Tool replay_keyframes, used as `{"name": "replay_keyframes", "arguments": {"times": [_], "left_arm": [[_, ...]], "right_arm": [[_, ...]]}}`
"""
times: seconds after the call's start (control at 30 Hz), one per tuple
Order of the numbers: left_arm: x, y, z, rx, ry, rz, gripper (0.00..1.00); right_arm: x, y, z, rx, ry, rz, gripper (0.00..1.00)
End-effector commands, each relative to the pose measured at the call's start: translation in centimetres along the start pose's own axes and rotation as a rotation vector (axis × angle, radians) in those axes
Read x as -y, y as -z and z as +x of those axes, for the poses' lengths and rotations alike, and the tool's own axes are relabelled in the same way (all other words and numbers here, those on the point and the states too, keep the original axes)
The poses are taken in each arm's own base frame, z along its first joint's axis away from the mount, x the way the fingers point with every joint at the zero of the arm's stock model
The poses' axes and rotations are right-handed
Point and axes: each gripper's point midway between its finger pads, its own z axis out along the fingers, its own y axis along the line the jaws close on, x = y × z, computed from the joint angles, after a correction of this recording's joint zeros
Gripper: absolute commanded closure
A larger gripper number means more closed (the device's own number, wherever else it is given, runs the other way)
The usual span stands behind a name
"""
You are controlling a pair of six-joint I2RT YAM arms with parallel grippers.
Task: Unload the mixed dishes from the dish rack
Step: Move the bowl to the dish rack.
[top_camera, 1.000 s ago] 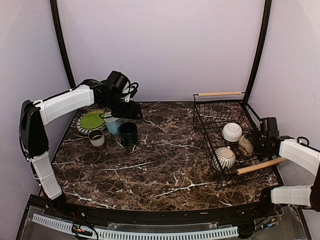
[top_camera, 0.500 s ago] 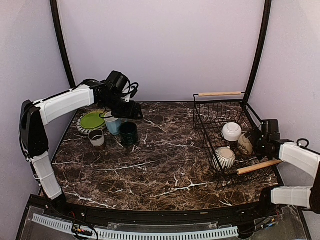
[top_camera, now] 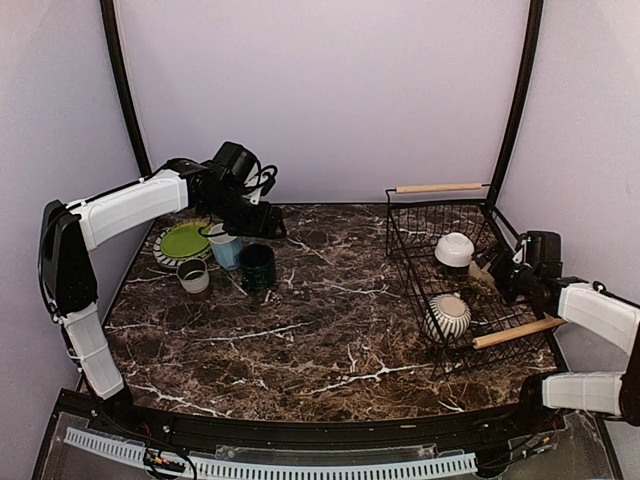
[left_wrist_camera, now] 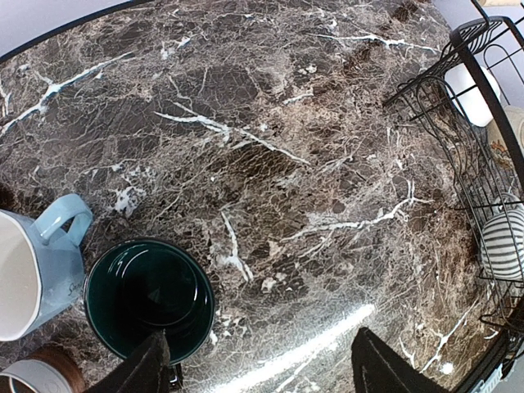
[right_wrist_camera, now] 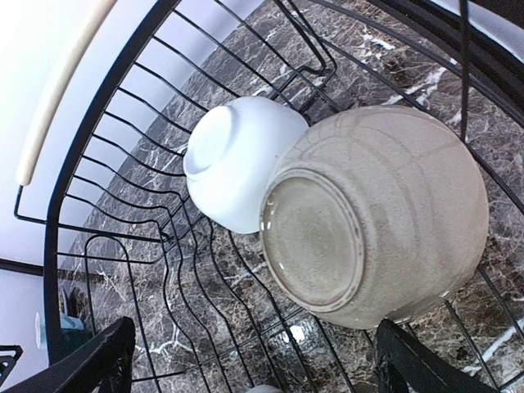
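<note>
The dish rack (top_camera: 420, 262) stands at the right of the marble table. In it lie a white bowl (top_camera: 454, 249), a striped grey bowl (top_camera: 447, 315) and a beige crackled bowl (right_wrist_camera: 385, 213) tipped with its base toward the right wrist camera. My right gripper (top_camera: 499, 277) is open inside the rack, the beige bowl just ahead of its fingers and touching the white bowl (right_wrist_camera: 233, 164). At the far left stand a lime-green plate (top_camera: 185, 240), a light blue mug (top_camera: 226, 248), a dark green mug (top_camera: 257, 266) and a small grey cup (top_camera: 193, 276). My left gripper (top_camera: 263, 226) hovers open and empty above the dark green mug (left_wrist_camera: 147, 296).
The rack's wooden handles lie at its far side (top_camera: 438, 187) and near side (top_camera: 520, 331). The right arm reaches over the rack's right wall. Bare marble (top_camera: 340, 300) lies between the left dishes and the rack. Black frame posts (top_camera: 125, 90) rise at the back corners.
The right gripper has pushed further into the rack. The white bowl has shifted toward the far side and the beige bowl has tipped up. The left arm has not moved.
</note>
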Motion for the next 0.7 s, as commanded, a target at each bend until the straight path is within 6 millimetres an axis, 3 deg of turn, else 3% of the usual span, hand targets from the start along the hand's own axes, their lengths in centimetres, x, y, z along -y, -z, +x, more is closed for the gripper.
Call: {"name": "replay_keyframes", "arguments": {"times": [0.0, 0.07, 0.27, 0.33, 0.67], "left_arm": [[0.4, 0.4, 0.2, 0.002, -0.001, 0.014, 0.25], [0.4, 0.4, 0.2, 0.001, -0.001, 0.014, 0.25], [0.6, 0.5, 0.2, -0.001, -0.001, 0.021, 0.25], [0.6, 0.6, 0.2, -0.001, -0.001, 0.022, 0.25], [0.7, 0.6, 0.2, -0.001, -0.001, 0.025, 0.25]], "right_arm": [[-0.2, 0.1, -1.1, 0.010, -0.023, 0.042, 0.01], [1.4, 0.5, -1.3, 0.025, -0.071, 0.133, 0.01], [3.1, 0.7, -1.8, 0.082, -0.111, 0.207, 0.01], [4.6, 0.7, -2.1, 0.093, -0.170, 0.242, 0.01], [6.1, -2.0, -0.4, 0.005, -0.286, 0.263, 0.01]]}}
